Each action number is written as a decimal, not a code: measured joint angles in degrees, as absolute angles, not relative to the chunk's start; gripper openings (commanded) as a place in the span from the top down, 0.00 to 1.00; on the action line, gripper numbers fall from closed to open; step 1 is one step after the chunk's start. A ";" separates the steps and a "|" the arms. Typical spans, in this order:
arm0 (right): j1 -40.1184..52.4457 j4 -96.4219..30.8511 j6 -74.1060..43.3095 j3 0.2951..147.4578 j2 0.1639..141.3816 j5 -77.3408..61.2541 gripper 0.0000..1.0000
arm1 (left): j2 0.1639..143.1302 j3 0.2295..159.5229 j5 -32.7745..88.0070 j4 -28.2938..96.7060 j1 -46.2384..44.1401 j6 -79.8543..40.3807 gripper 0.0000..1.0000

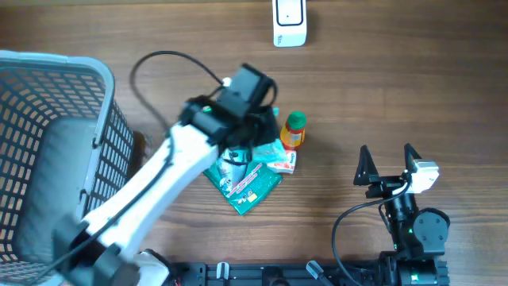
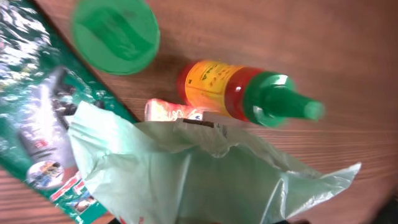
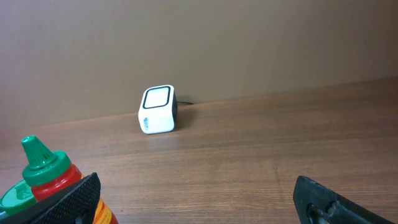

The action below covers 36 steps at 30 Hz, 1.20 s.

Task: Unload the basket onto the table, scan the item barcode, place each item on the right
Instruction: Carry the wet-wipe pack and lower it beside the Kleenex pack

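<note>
step: we judge this to be the pick-up, with the item taken from the pile and not yet carried to the scanner.
left gripper [image 1: 255,137]: high over the pile mid-table, closed most of the way. in the wrist view the pale green bag [image 2: 205,177] runs right up to the bottom edge where the fingers sit, so we read it as pinched by its near edge. the fingers themselves hardly show.
right gripper [image 1: 386,149]: spread wide, holding nothing, well apart on the right.
item: the pale green bag hangs from the left gripper above the pile, over the dark green packet [image 2: 37,118] and the small red and white box [image 2: 171,111] beside the upright sauce bottle [image 2: 239,93].
barcode: we see none on the face turned to us, and we cannot tell which side carries it.
scanner [image 1: 289,22]: at the far edge of the table, well apart from the pile, its window facing the arms.
basket [image 1: 55,59]: on the left, beside the left arm.
next move: we think the bag goes to the scanner, turned until the code faces the window. a limp bag may fold over its own code, so it wants holding flat.
</note>
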State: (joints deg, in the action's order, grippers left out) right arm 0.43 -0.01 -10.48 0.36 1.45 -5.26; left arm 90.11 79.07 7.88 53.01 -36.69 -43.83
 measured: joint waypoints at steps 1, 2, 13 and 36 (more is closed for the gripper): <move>0.45 -0.03 -10.48 0.36 1.43 -5.26 0.00 | 91.74 79.07 7.70 52.36 -37.23 -43.83 0.76; 0.45 -0.03 -10.48 0.36 1.43 -5.26 0.00 | 94.39 79.07 7.38 51.11 -38.06 -43.86 0.76; 0.45 -0.03 -10.48 0.36 1.45 -5.26 0.00 | 107.44 79.07 7.07 45.34 -42.13 -45.17 0.73; 1.08 -0.03 -10.48 0.36 1.43 -5.26 0.00 | 114.41 79.09 7.09 43.70 -42.28 -46.39 0.50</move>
State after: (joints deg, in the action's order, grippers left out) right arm 1.08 -0.03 -10.48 0.36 1.43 -5.26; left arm 114.41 79.09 7.09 43.70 -42.28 -46.39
